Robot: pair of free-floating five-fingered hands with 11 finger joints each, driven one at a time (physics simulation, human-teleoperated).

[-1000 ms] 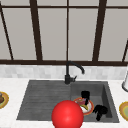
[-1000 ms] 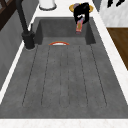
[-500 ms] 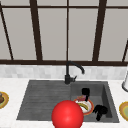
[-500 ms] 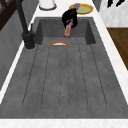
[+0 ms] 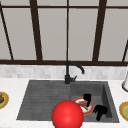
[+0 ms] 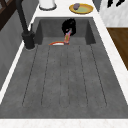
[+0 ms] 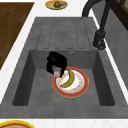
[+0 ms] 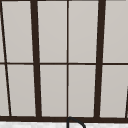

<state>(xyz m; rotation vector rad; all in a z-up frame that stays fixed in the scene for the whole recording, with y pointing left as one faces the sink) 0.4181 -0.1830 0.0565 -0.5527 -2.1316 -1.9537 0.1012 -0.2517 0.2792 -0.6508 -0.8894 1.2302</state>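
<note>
Right hand (image 7: 56, 62) sits in the sink basin (image 7: 37, 96), fingers clenched on a small pinkish item at the plate's (image 7: 83, 86) 10 o'clock rim, banana (image 7: 68, 79) beside, low for plate contact.

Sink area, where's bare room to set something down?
The ribbed drainboard, between the faucet and the counter's front edge, is bare. The basin is crowded: a plate with a banana, and a hand at its rim.
</note>
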